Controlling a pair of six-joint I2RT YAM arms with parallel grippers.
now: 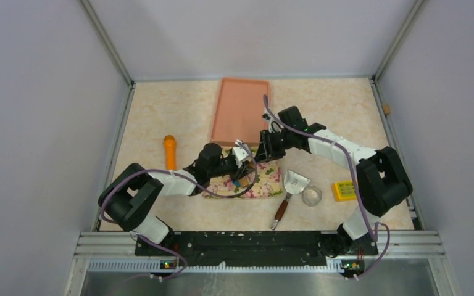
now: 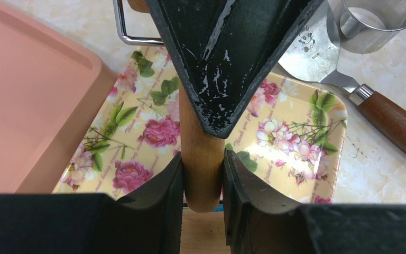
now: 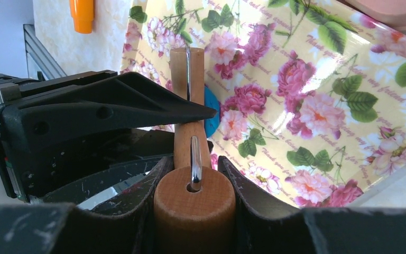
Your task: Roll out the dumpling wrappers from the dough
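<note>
Both grippers hold a small wooden roller over the floral tray [image 1: 270, 186]. My left gripper [image 2: 202, 174] is shut on the roller's wooden handle [image 2: 201, 148]. My right gripper [image 3: 194, 177] is shut on the roller's wooden drum [image 3: 194, 211], whose metal axle enters its end. In the top view the left gripper [image 1: 241, 161] and the right gripper [image 1: 264, 151] meet tip to tip above the tray. A bit of blue dough [image 3: 211, 111] shows on the tray behind the handle, mostly hidden. No round dumpling wrapper is in view.
A pink tray [image 1: 241, 111] lies behind the floral tray. An orange cylinder [image 1: 170, 152] lies at the left. A metal scraper with a wooden handle [image 1: 291, 186], a metal ring cutter [image 1: 311, 196] and a yellow brick [image 1: 344, 190] lie at the right.
</note>
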